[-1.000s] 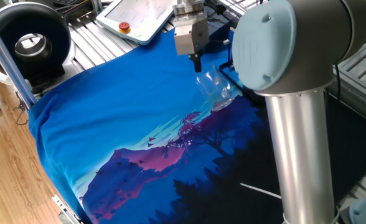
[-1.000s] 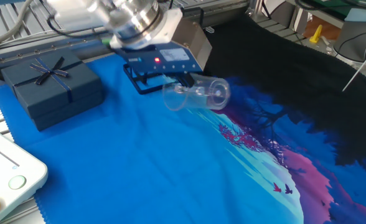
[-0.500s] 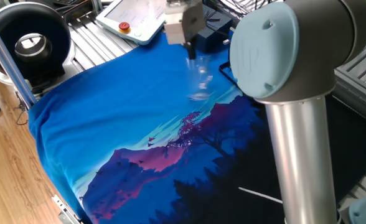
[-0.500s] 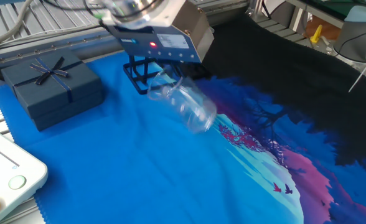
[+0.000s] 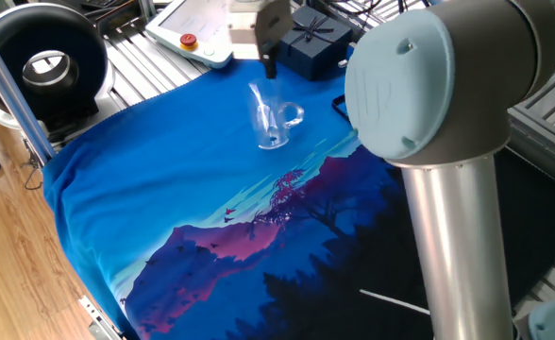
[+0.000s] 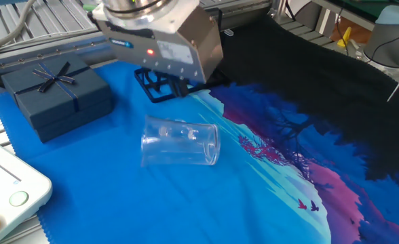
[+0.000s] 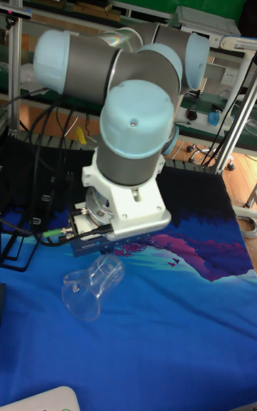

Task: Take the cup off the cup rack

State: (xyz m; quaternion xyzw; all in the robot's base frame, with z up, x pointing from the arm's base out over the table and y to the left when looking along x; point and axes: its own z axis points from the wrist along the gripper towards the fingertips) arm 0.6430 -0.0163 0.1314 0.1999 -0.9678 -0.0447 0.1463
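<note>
Nearest you: the cup (image 6: pixel 180 143), now clear of the cup rack (image 6: pixel 160 86), lying on its side on the blue cloth (image 6: pixel 118 196); a second ago it hung beside the rack. Gripper (image 5: pixel 269 67) holds nothing. Behind: navy gift box (image 6: pixel 55 95). Removal looks nearly complete.

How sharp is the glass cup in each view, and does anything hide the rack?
One fixed view: the cup is faint but readable, and the robot arm hides most of the cup rack. The other fixed view: cup crisp, the gripper body partly covering the rack. Tall fixed view: cup clear, rack partly visible at the left edge.
</note>
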